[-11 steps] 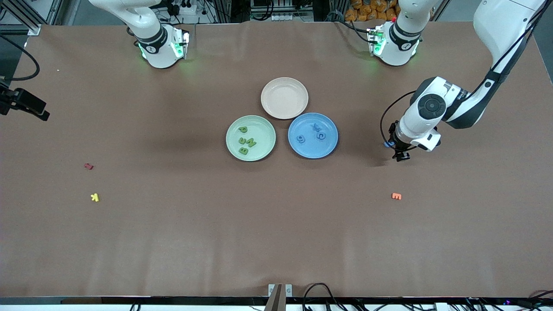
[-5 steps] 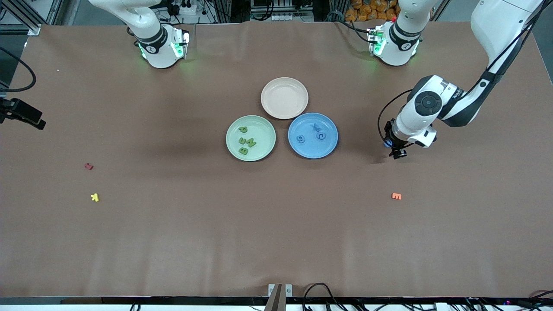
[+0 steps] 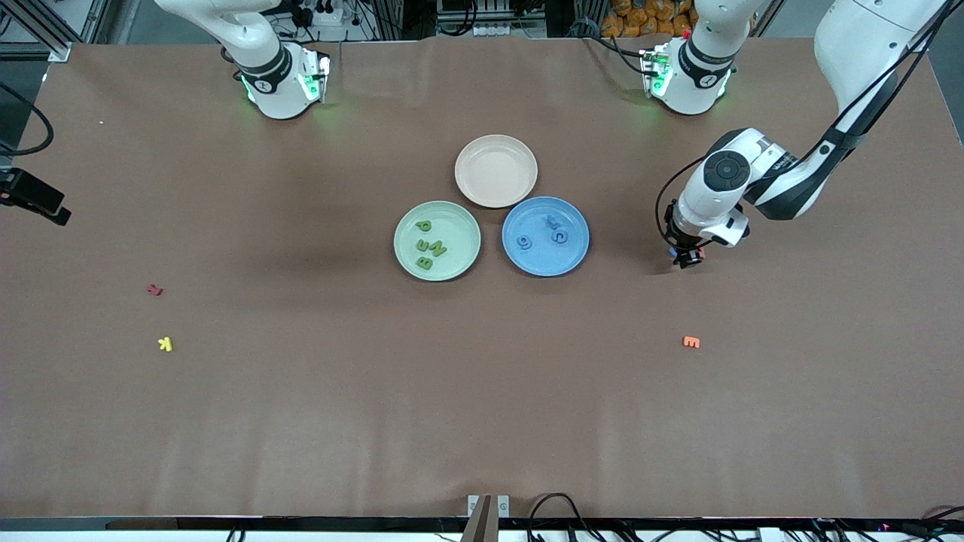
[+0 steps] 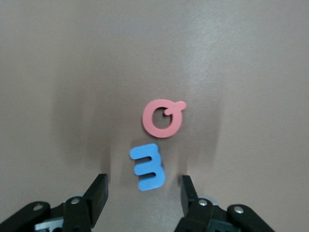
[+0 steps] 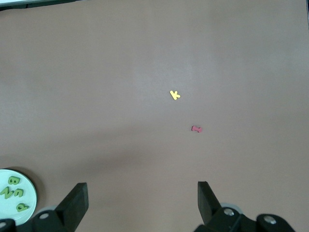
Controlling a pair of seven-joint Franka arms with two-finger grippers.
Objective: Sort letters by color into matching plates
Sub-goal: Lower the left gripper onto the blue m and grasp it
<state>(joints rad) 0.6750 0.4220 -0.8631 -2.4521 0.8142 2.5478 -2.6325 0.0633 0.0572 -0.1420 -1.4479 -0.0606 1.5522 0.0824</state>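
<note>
My left gripper [image 4: 143,191] hangs open low over the table toward the left arm's end, beside the blue plate [image 3: 570,256]. A blue letter [image 4: 148,166] lies flat on the table just ahead of its fingertips, between their lines and untouched. A pink letter [image 4: 163,118] lies next to it. The blue plate holds three blue letters [image 3: 558,235]. The mint green plate [image 3: 458,224] holds several green letters [image 3: 431,248]. My right gripper [image 5: 142,193] is open and empty, high over the right arm's end of the table.
A beige plate [image 3: 496,171] sits beside both plates, farther from the front camera. An orange letter [image 3: 690,342] lies nearer the camera than the left gripper [image 3: 687,260]. A yellow letter [image 3: 166,344] and a red letter [image 3: 154,289] lie toward the right arm's end.
My left gripper has slid a little toward the blue plate, staying low and open. The right arm's hand has drifted slightly toward the table's edge.
</note>
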